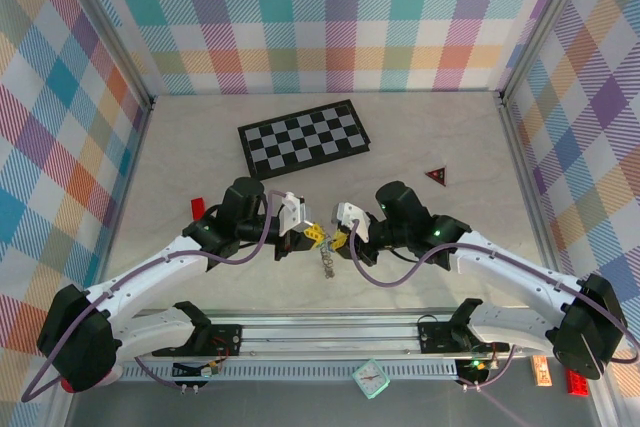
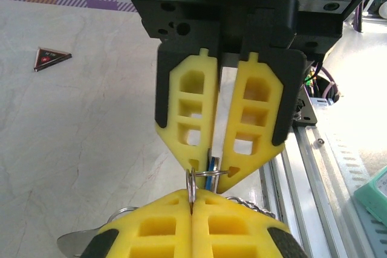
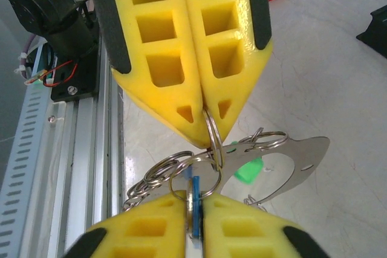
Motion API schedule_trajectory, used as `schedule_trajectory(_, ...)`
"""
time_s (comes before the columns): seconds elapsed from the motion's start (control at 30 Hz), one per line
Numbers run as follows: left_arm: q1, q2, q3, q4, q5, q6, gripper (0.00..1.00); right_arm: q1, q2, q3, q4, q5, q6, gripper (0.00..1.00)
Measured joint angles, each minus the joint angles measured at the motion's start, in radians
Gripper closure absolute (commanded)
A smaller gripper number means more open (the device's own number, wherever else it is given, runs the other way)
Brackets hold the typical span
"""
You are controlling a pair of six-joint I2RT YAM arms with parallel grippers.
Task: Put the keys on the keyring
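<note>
Walls (image 1: 320, 17) of pastel plaid enclose a pale marbled tabletop (image 1: 450, 137).

No text, label, brand or number can be read on anything here

Shiny metal keyring (image 3: 211, 140), blue key (image 3: 195, 200) (plastic-looking head), matt yellow fingers (image 3: 163, 46), smooth marbled table (image 3: 326, 77).

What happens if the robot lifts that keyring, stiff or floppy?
Probably floppy: the keyring is loose linked loops and chain hanging from the left gripper. Likely light, being thin wire. Its smooth metal might slip between the pads.
</note>
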Motion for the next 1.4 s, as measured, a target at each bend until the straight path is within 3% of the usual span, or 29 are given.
schedule_trajectory(0.13, 0.000, -0.002, -0.013, 0.029, 0.003, -0.009, 1.00, 0.000, 0.010, 0.004, 0.001, -0.006, 0.000, 1.00)
schedule_trajectory(0.53, 0.000, -0.015, -0.056, 0.101, -0.032, -0.053, 1.00, 0.011, 0.107, 0.054, -0.018, -0.019, 0.001, 1.00)
schedule_trajectory(0.57, 0.000, -0.018, -0.056, 0.102, -0.032, -0.053, 1.00, 0.012, 0.100, 0.054, -0.023, -0.016, 0.001, 0.99)
schedule_trajectory(0.63, 0.000, -0.023, -0.056, 0.106, -0.032, -0.052, 1.00, 0.013, 0.082, 0.054, -0.033, -0.004, 0.002, 0.85)
schedule_trajectory(0.7, 0.000, -0.025, -0.056, 0.108, -0.032, -0.048, 1.00, 0.014, 0.062, 0.054, -0.046, 0.013, 0.001, 0.80)
schedule_trajectory(1.03, 0.000, -0.034, -0.074, 0.124, -0.031, -0.022, 1.00, -0.024, -0.082, -0.004, -0.023, 0.023, 0.021, 0.78)
schedule_trajectory(1.4, 0.000, -0.037, -0.080, 0.129, -0.020, -0.022, 1.00, -0.028, -0.022, -0.014, 0.132, -0.021, 0.105, 0.79)
